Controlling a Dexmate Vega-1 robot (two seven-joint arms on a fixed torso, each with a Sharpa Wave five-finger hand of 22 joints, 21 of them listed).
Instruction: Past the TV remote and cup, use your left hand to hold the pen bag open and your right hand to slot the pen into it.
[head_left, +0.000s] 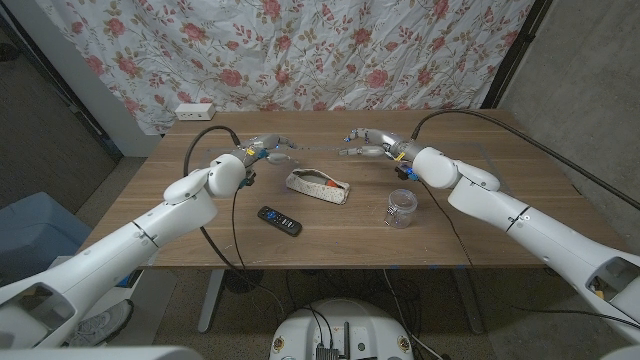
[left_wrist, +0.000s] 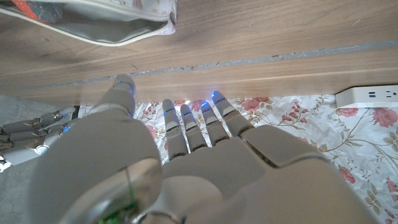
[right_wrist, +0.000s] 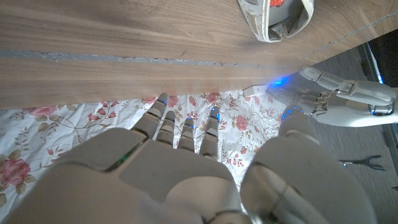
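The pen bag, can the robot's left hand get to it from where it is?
Probably yes. The left hand hovers just beyond the pen bag, with bare table between them.

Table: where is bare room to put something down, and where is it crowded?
Bare wood lies on the table right of the cup, and on the left side, left of the TV remote. The middle is crowded: pen bag, remote and cup sit close, with the left hand and right hand behind them.
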